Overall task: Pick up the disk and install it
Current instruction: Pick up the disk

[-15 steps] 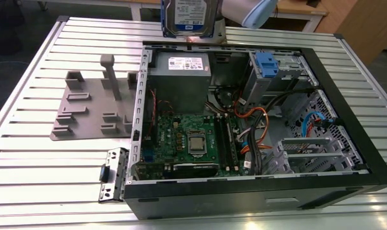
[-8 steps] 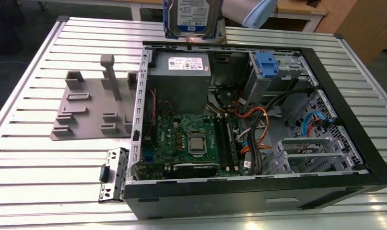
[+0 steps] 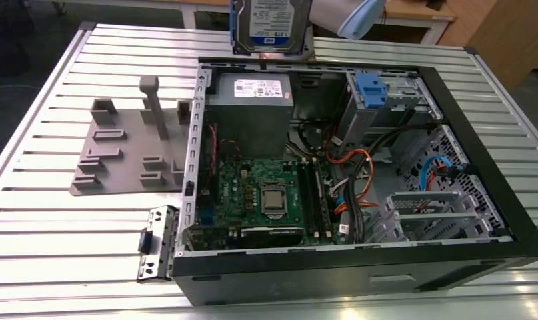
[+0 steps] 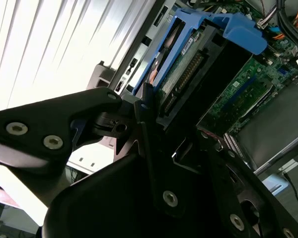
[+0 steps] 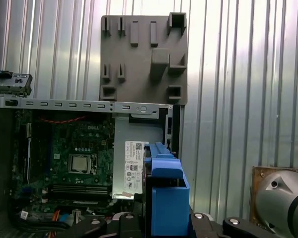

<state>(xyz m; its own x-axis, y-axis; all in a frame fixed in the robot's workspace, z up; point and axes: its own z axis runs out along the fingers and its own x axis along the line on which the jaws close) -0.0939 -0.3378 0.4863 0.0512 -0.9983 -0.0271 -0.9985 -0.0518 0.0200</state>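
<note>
Above the tabletop's far edge in the exterior view, the disk (image 3: 271, 27) is hanging upright, clear of the open case (image 3: 482, 153). In the second wrist view the hand (image 4: 169, 124) is clamping the disk's blue caddy edges. In the first wrist view the disk is hovering by the power supply (image 5: 131, 166). Likely risks: plastic slipping in the grip, or a corner snagging the cables (image 5: 49, 215).

The disk (image 3: 271, 25) is cut off by the exterior view's top edge (label too). The hand (image 4: 171, 124) hides one end in the second wrist view.
</note>
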